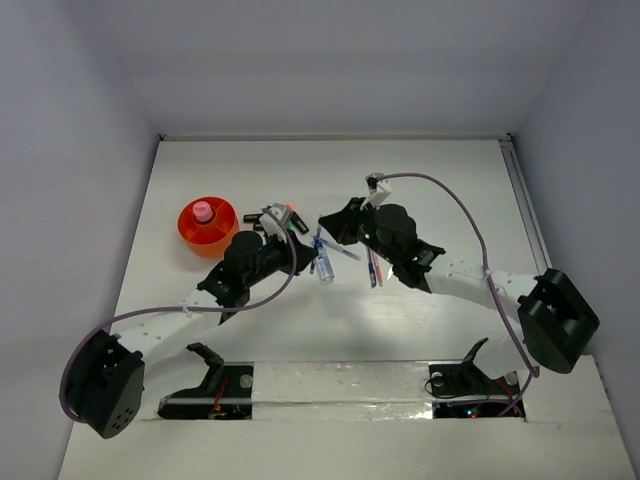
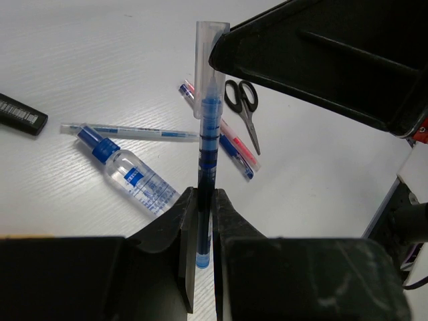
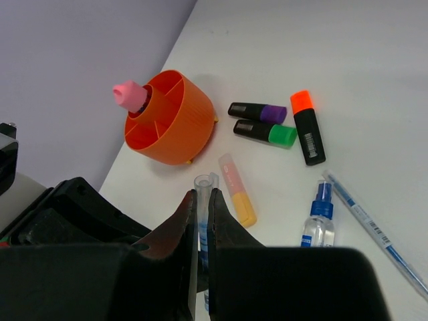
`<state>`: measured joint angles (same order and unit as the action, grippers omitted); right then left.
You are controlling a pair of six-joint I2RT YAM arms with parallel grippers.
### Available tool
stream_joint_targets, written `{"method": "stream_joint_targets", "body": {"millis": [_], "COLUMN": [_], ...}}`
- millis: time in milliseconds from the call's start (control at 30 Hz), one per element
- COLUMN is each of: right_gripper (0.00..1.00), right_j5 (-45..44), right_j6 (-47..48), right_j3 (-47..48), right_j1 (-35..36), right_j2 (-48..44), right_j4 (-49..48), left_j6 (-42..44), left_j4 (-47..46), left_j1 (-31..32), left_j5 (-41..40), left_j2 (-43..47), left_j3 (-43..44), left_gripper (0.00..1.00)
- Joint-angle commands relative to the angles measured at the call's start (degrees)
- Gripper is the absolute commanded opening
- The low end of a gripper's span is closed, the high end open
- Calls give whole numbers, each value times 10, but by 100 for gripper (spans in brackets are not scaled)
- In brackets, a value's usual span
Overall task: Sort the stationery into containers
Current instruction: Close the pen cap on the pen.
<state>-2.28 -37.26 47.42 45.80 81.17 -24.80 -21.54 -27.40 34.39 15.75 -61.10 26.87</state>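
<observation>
While the left gripper (image 2: 202,195) pinches the lower barrel of a blue pen (image 2: 204,154), fingers tight against it, the right gripper (image 3: 202,194) shows only a slit between its fingers, with the capped end lodged in it. The blue pen is slim, with a translucent blue barrel and a clear clipped cap. It is held above the white table (image 2: 100,53), well apart from the orange holder (image 3: 180,127), where a pink-capped bottle (image 3: 130,95) stands.

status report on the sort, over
Left gripper and right gripper both shut on blue pen. Pink-capped bottle already in orange holder. Yellow marker lying beside holder.
</observation>
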Motion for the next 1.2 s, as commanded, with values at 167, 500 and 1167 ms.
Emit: {"method": "stream_joint_targets", "body": {"millis": [167, 500, 1167], "right_gripper": [0, 0, 0], "right_j5": [129, 101, 134], "right_j6": [16, 70, 2], "right_j3": [21, 32, 43], "right_j1": [27, 33, 11], "right_j2": [50, 38, 64], "right_j4": [144, 206, 107], "left_j6": [-3, -15, -13], "left_j4": [-136, -151, -174], "left_j1": [-29, -41, -46], "left_j5": [-77, -47, -12], "left_j2": [49, 20, -5], "left_j3": [12, 18, 16], "left_gripper": [0, 0, 0]}}
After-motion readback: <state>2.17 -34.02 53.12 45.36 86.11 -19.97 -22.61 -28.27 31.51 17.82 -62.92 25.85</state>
